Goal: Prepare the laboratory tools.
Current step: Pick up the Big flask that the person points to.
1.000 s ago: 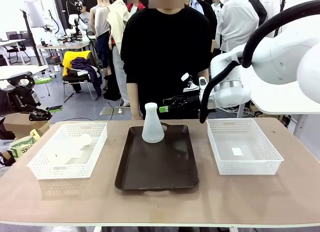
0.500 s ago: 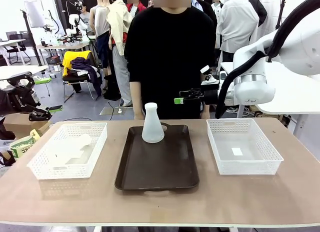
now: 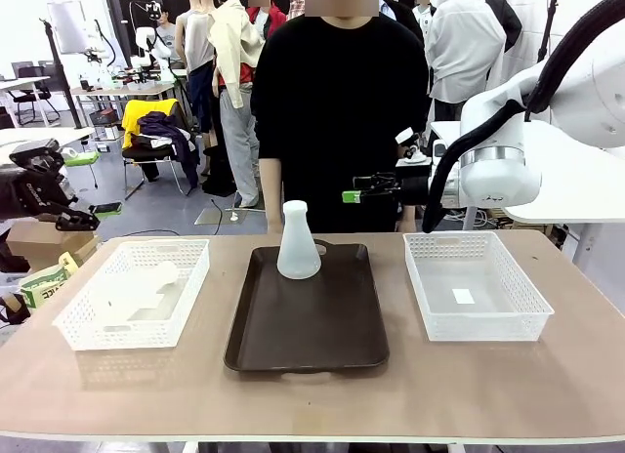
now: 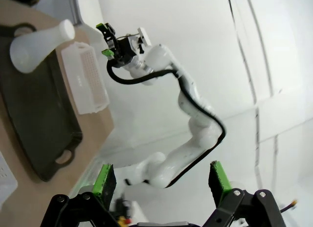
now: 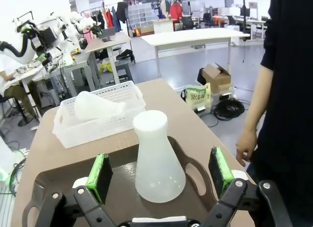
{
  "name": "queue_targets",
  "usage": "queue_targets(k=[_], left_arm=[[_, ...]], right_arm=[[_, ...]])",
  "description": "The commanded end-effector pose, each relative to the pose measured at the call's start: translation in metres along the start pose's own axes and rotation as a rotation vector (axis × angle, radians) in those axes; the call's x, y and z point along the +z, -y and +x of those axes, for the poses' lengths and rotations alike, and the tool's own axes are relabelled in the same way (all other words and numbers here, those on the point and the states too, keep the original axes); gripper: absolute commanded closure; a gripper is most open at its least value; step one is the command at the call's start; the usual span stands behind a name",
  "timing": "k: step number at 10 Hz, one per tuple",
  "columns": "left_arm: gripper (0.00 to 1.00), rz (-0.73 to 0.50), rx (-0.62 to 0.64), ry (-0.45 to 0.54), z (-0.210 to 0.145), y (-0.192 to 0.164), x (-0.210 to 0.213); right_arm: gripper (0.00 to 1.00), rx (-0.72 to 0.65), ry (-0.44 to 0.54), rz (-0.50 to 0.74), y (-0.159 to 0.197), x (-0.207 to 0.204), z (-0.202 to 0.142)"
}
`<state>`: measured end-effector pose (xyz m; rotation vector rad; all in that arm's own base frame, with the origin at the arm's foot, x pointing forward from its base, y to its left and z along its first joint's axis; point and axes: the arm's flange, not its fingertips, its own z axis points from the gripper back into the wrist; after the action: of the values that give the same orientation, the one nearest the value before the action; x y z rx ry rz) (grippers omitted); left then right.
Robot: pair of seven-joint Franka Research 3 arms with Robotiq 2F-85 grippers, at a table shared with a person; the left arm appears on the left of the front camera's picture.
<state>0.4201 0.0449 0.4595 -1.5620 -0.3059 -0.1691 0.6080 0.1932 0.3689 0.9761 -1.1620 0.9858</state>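
Hands spread, nothing held
The left hand (image 4: 161, 180) hangs beyond the counter's (image 3: 488, 385) end, one flask (image 3: 137, 287) lying in the white basket (image 3: 191, 302) below and to its right; the second flask (image 3: 298, 246) stands upright on the brown tray (image 3: 312, 336), below and left of the right hand (image 3: 356, 190), lined up between its fingers (image 5: 220, 170) in the wrist view

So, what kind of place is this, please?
Most likely an open robotics lab or workshop, not a chemistry lab. A white robot arm stands at a table with a flask standing on a dark tray; behind are a long white work table, a cardboard box and a chair piled with clothes.
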Motion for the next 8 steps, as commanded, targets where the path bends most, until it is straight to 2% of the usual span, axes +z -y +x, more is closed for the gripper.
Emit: queue_targets(k=[1, 2, 4, 5, 7, 8], left_arm=[[0.0, 0.158, -0.275, -0.003, -0.01, 0.028, -0.005], [0.0, 0.3, -0.421, -0.039, -0.008, 0.038, -0.01], [0.0, 0.574, -0.592, -0.129, -0.007, 0.056, -0.02], [0.0, 0.622, -0.645, -0.159, -0.009, 0.063, -0.022], [0.0, 0.567, -0.639, -0.162, -0.013, 0.071, -0.025], [0.0, 0.571, -0.652, -0.182, 0.0, 0.077, -0.019]], right_arm=[[0.0, -0.01, -0.013, 0.003, 0.003, -0.002, 0.001], [0.0, -0.01, -0.013, 0.003, 0.003, -0.002, 0.001], [0.0, -0.01, -0.013, 0.003, 0.003, -0.002, 0.001], [0.0, -0.01, -0.013, 0.003, 0.003, -0.002, 0.001], [0.0, -0.01, -0.013, 0.003, 0.003, -0.002, 0.001], [0.0, -0.01, -0.013, 0.003, 0.003, -0.002, 0.001]])
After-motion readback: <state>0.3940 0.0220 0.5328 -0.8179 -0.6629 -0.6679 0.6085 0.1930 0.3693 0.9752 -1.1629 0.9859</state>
